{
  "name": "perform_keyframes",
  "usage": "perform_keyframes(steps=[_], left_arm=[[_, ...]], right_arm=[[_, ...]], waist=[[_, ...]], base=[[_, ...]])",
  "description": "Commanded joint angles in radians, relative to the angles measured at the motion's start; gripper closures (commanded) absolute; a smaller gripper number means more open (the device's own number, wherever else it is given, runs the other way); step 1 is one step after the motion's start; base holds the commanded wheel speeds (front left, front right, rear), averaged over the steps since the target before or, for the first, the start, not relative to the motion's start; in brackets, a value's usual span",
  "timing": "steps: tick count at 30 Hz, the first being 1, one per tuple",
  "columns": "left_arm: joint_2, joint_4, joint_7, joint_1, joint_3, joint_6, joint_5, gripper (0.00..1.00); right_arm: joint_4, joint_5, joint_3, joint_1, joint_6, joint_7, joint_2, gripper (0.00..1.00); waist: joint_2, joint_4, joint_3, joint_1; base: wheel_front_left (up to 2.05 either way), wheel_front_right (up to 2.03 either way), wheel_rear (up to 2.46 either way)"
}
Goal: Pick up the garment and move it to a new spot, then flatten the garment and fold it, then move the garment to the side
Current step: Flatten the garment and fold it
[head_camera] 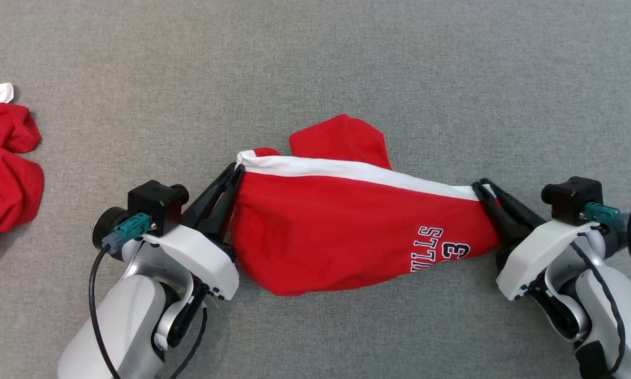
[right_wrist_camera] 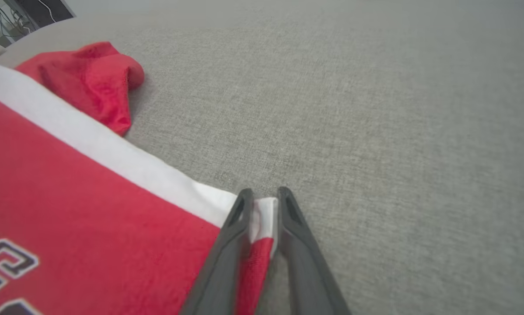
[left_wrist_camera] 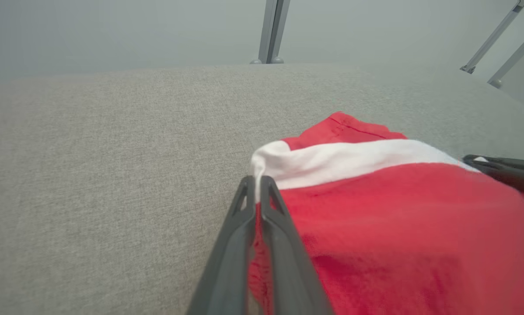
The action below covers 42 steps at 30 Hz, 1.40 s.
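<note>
We see the red garment (head_camera: 342,226), with a white band along its top and lettering near one end, stretched over the bench (head_camera: 347,58) between both tools. The left tool (head_camera: 235,172) is clenched on one band corner. The right tool (head_camera: 482,190) straddles the other corner; whether it truly pinches, we cannot tell.

Grey fabric surface (head_camera: 315,52), a red garment (head_camera: 336,231) at its middle, another red cloth (head_camera: 5,168) at far left.

Garment (head_camera: 336,231) red, white band (head_camera: 357,171), dark lettering (head_camera: 436,250); surface (head_camera: 347,52) speckled grey.
</note>
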Motion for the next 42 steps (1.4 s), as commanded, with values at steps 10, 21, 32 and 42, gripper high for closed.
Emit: perform_keyframes(steps=[10,21,32,42], left_arm=[[0.024,-0.019,-0.064,-0.030,0.012,0.021,0.036,1.00],[0.075,-0.186,-0.007,-0.134,0.024,0.037,0.075,1.00],[0.120,-0.327,0.051,-0.208,0.072,0.093,0.104,1.00],[0.119,-0.367,0.027,-0.238,0.091,0.097,0.095,1.00]], right_arm=[[-0.052,0.013,-0.025,-0.033,0.000,-0.149,-0.035,1.00],[-0.370,-0.121,-0.219,-0.062,0.000,-0.201,-0.074,1.00],[-0.583,-0.181,-0.338,-0.072,0.000,-0.059,-0.064,1.00],[-0.591,-0.161,-0.360,-0.088,0.000,-0.028,-0.040,1.00]], waist=[[0.0000,-0.016,-0.051,0.0000],[0.0000,-0.044,-0.173,0.0000],[0.0000,-0.074,-0.240,0.0000],[0.0000,-0.090,-0.207,0.0000]], base=[[0.00,0.00,0.00],[0.00,0.00,0.00],[0.00,0.00,0.00],[0.00,0.00,0.00]])
